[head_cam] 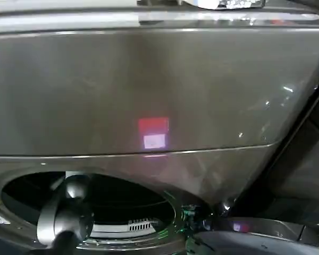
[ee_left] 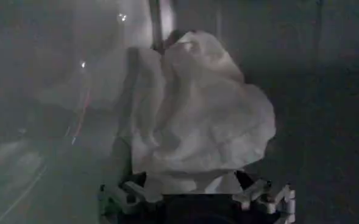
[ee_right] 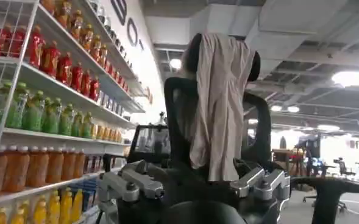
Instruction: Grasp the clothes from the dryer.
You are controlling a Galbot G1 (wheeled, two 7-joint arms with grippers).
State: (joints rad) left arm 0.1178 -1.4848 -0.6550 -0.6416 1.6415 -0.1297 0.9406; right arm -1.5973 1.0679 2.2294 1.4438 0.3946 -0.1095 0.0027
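The left gripper (ee_left: 197, 198) sits at the bottom edge of the left wrist picture, and its fingers (ee_left: 127, 193) stand apart on both sides of the lower end of the clothes (ee_left: 197, 122). Whether the pads already touch the fabric, I cannot tell. The clothes are a pale, crumpled wad in the centre of that picture, inside the dark drum of the dryer (head_cam: 149, 85). In the head picture the left arm (head_cam: 64, 212) goes into the round porthole (head_cam: 87, 207) at the lower left of the frame.

I judge that the wad is very light and soft, with many folds, so it will give way and change shape under pressure. It is not fragile. A thin outer fold may slip out, so the better place to grip is the thick gathered part in the lower middle, just in front of the fingers.

The right gripper (ee_right: 194, 185) is parked away from the dryer with its fingers apart, and it faces a chair (ee_right: 219, 122) with a cloth over its back and shelves of bottles (ee_right: 51, 115) at the left of the frame.
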